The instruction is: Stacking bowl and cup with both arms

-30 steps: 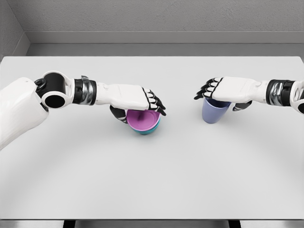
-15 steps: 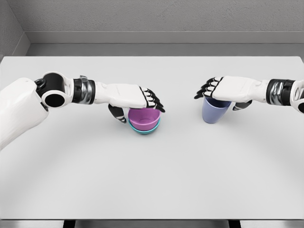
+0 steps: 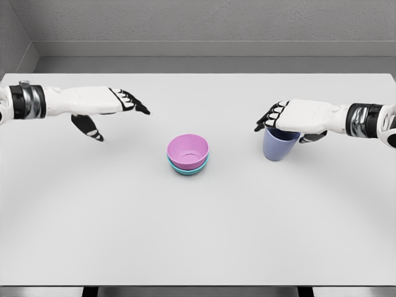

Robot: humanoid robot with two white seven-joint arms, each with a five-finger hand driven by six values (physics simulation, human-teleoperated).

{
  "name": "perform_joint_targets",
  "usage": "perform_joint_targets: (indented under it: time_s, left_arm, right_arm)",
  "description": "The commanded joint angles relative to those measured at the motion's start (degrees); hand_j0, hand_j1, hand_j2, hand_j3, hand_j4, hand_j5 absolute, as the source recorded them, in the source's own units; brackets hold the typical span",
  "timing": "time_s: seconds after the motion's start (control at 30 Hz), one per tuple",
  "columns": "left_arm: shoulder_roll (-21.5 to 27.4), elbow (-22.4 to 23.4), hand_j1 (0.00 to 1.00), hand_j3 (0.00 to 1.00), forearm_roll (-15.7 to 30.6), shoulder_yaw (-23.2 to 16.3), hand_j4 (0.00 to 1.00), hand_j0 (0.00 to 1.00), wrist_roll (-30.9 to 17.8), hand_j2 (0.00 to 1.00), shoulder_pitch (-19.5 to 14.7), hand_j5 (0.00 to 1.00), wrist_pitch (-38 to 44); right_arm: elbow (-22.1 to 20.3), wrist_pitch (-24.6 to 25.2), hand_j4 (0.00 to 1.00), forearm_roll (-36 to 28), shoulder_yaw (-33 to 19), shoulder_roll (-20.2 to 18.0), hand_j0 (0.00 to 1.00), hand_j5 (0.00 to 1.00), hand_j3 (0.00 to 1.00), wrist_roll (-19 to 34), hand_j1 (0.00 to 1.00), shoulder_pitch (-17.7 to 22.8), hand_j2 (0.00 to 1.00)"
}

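since a moment ago my left hand [image 3: 102, 105] has let go of the pink bowl [image 3: 188, 149] and pulled back toward the left edge of the tabletop [image 3: 198, 235]; it hangs there with fingers spread, holding nothing. the pink bowl sits nested in the teal bowl [image 3: 187, 168] near the middle of the tabletop, upright, nothing touching it. toward the right edge, my right hand [image 3: 297, 117] stays curled over the rim of the blue cup [image 3: 279, 145], not yet gripping it as it stands upright.
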Motion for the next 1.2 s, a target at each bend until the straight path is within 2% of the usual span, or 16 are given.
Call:
perform_joint_targets:
  time_s: [0.0,0.1,0.47,0.5,0.6,0.83,0.9,1.17]
  left_arm:
    - [0.3,1.4,1.0,1.0,0.5,0.3,1.0,1.0,0.0,1.0,0.0,1.0,0.1]
    - [0.1,1.2,1.0,1.0,0.4,0.2,1.0,1.0,0.0,1.0,0.1,1.0,0.1]
    - [-0.1,1.0,1.0,1.0,0.3,0.2,1.0,1.0,-0.2,1.0,0.4,1.0,0.1]
    - [-0.1,1.0,1.0,1.0,0.3,0.2,1.0,1.0,-0.2,1.0,0.4,1.0,0.1]
    - [-0.1,1.0,1.0,1.0,0.3,0.2,1.0,1.0,-0.2,1.0,0.4,1.0,0.1]
    - [0.0,1.1,1.0,1.0,0.3,0.3,1.0,1.0,-0.2,1.0,0.4,1.0,0.1]
    - [0.0,1.0,1.0,1.0,0.3,0.3,1.0,1.0,-0.2,1.0,0.4,1.0,0.1]
    - [0.0,1.0,1.0,1.0,0.3,0.3,1.0,1.0,-0.2,1.0,0.4,1.0,0.1]
  right_arm:
    - [0.0,0.1,0.84,-0.2,0.0,0.0,0.84,0.84,0.84,0.0,0.84,0.0,0.84]
    - [0.0,0.1,0.77,-0.2,0.0,0.0,0.77,0.77,0.77,0.0,0.77,0.0,0.77]
    - [0.0,0.1,0.76,-0.2,-0.1,0.1,0.76,0.76,0.76,0.0,0.76,0.0,0.76]
    - [0.0,0.1,0.7,-0.2,-0.1,0.0,0.7,0.7,0.7,0.0,0.7,0.0,0.7]
    - [0.0,0.1,0.59,-0.2,-0.2,0.1,0.59,0.59,0.59,0.0,0.59,0.0,0.59]
    - [0.0,0.1,0.58,-0.3,-0.4,0.4,0.58,0.58,0.58,0.0,0.58,0.0,0.58]
    - [0.0,0.1,0.52,-0.3,-0.5,0.5,0.52,0.52,0.52,0.0,0.52,0.0,0.52]
    - [0.0,0.1,0.45,-1.0,-1.7,0.6,0.45,0.45,0.45,0.0,0.45,0.0,0.45]
